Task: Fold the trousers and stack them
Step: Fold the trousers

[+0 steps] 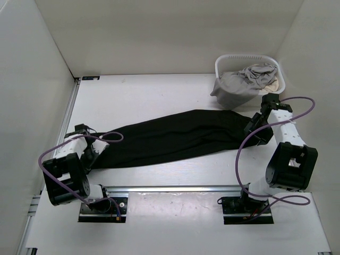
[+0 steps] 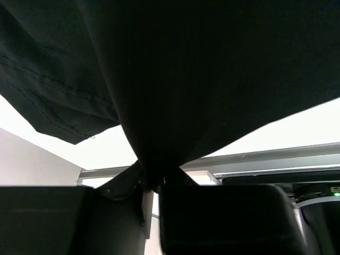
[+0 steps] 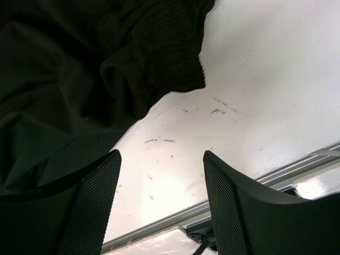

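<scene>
**Left fingers point(image 2: 223, 223) pinched on cloth; right fingers point(image 3: 90, 202) standing apart**

Left gripper point(image 2: 154, 183): pads closed together, with a gather of the trousers point(image 2: 202, 79) funnelling down into the pinch. Black cloth tents over the lens. A stitched hem point(image 2: 58, 106) shows off to one side, so I judge this to be the leg end. Past the cloth are bright tabletop and the metal rail point(image 2: 265, 159).

Right gripper point(image 3: 159, 159): spread wide, with only bare table point(image 3: 255, 79) between the tips. Black fabric lies along the outside of one finger; I can't tell whether it touches. A ribbed elastic edge point(image 3: 175, 58) sits just ahead of the tips and is probably the waistband.

From above, the trousers lie flat in one long dark strip, running from my left arm across to my right. The legs seem to be laid one over the other. A white basket point(image 1: 249, 57) stands at the far right with a light grey garment point(image 1: 239, 87) spilling over its rim. The strip's right end stops near its foot.

Step in hand, as I read it: the lengthwise fold looks done and the end-to-end fold is being set up, with one end gripped and the other not.

Next move calls for:
- The right gripper needs to shift sideways onto the ribbed edge and close over every layer, not just the top one.
- Then the leg end must lift high enough to clear the strip before it travels toward the waistband.
- The left pinch looks like a narrow bunch, so a layer could slip out under drag.
</scene>
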`<state>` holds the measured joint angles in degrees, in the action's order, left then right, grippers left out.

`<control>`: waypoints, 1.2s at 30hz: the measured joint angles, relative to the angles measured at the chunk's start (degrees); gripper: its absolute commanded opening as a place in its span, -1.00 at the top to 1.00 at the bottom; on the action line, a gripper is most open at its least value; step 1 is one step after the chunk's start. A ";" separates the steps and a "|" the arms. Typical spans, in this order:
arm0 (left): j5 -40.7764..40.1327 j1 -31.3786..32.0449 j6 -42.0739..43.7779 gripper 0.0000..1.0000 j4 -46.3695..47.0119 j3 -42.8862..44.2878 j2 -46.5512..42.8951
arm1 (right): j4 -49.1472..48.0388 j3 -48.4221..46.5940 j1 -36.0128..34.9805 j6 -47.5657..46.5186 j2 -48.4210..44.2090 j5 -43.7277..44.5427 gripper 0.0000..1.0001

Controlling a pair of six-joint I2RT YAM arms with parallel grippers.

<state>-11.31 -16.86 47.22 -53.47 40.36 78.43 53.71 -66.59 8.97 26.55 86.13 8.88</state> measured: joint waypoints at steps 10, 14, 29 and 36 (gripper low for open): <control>-0.07 0.00 -1.31 0.27 -0.33 2.89 -0.22 | -4.85 0.00 2.40 1.42 7.15 -0.17 -0.37; -0.04 0.00 -1.92 0.36 -0.52 2.89 -0.22 | -7.78 -0.09 2.38 3.52 10.56 -1.16 -0.16; -0.37 0.00 -4.33 0.72 -1.11 5.09 -1.03 | -7.76 -3.26 2.38 5.40 11.08 1.73 1.00; -3.50 0.00 -5.29 0.72 -1.42 8.87 -1.38 | -5.64 -4.90 2.38 4.00 6.03 3.28 1.00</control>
<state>-14.81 -16.86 41.93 -54.89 49.23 77.06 48.07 -71.48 11.35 30.55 92.16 12.16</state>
